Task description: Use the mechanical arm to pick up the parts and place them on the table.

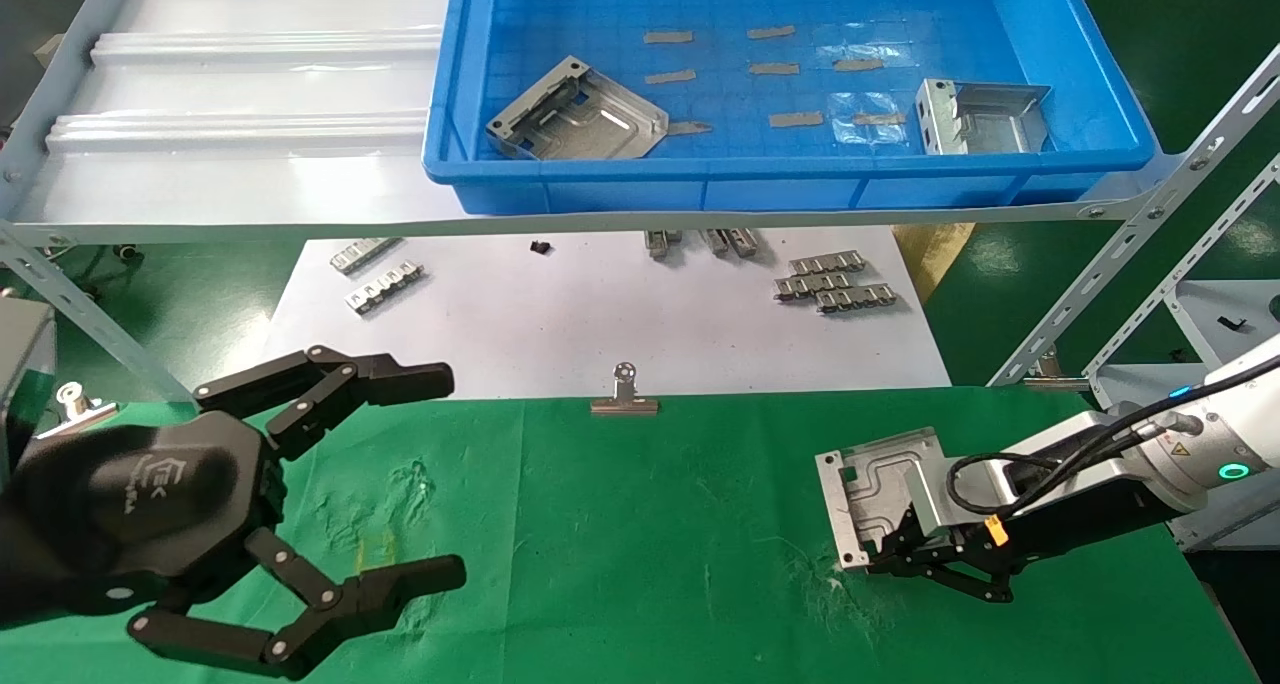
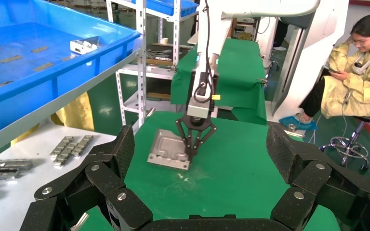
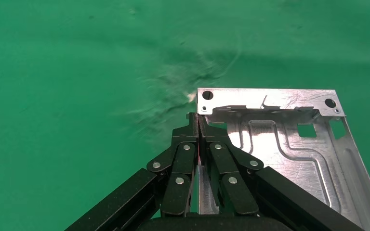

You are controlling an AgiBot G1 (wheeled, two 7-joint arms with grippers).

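My right gripper [image 1: 882, 561] is shut on the folded edge of a silvery ribbed sheet-metal part [image 1: 882, 484], low over the right side of the green table [image 1: 650, 564]. In the right wrist view the shut fingers [image 3: 198, 119] pinch the part [image 3: 294, 144] at its corner. In the left wrist view the part [image 2: 168, 148] sits tilted, its near edge at the cloth, under the right gripper [image 2: 191, 155]. Two more parts [image 1: 580, 114] [image 1: 985, 114] lie in the blue tray [image 1: 700, 176]. My left gripper [image 1: 445, 474] hangs open and empty over the table's left side.
The tray stands on a grey rack shelf [image 1: 250, 194] above a white sheet [image 1: 600, 324] with small ridged strips [image 1: 835, 282] [image 1: 385, 274]. A silver binder clip [image 1: 625, 396] sits at the sheet's front edge. Rack struts [image 1: 1130, 254] slant down at the right.
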